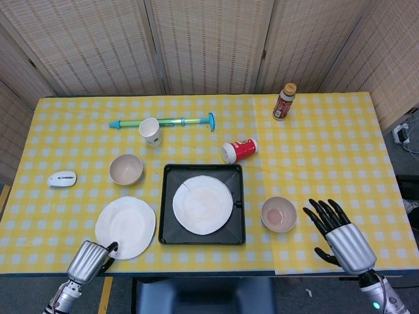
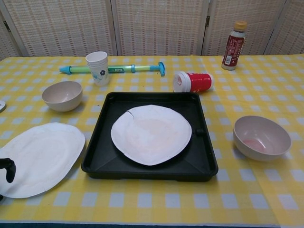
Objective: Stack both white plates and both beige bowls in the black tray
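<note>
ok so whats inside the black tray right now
One white plate lies flat inside the black tray, with a small nick in its upper left rim. Nothing sits on the plate. The tray floor beneath it is covered, so anything under the plate cannot be seen.

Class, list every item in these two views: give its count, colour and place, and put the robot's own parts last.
tray: 1, black, table centre front.
plates: 2, white; one in the tray, one left of it.
bowls: 2, beige; one behind the left plate, one right of the tray.
paper cups: several, stacked, white, upright, back left.
pump toy: 1, blue-green, behind the cups.
red cup: 1, lying behind the tray.
bottle: 1, brown-red, back right.
mouse: 1, white, far left.
left hand: front edge by the left plate, fingers at its rim.
right hand: fingers spread, right of the bowl.
</note>
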